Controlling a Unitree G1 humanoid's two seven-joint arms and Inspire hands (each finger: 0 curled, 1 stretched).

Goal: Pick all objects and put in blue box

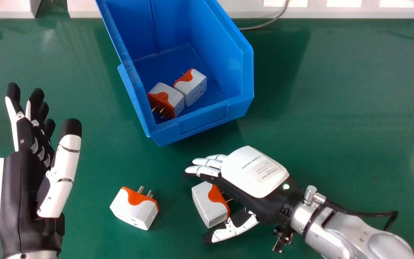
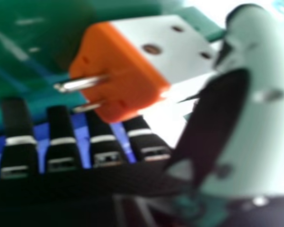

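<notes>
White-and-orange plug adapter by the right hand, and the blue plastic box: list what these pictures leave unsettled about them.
- Head view: part of the white-and-orange plug adapter's prong side is hidden by the right hand.
- Head view: the blue plastic box's far end is cut off by the top edge.
- Right hand view: blur and the overlapping thumb hide whether thumb and adapter touch.

Storage bin point(image 1: 203, 120) on counter point(image 1: 336, 108), far side of the loose pieces. In it, near the front wall: left adapter point(image 1: 169, 95), right adapter point(image 1: 194, 86), side by side. Before the bin, on the counter: one plug adapter point(image 1: 135, 212) left; another point(image 1: 207, 205) right, between right hand's point(image 1: 253, 172) fingers and thumb. Left hand point(image 1: 22, 201) leftmost.
</notes>
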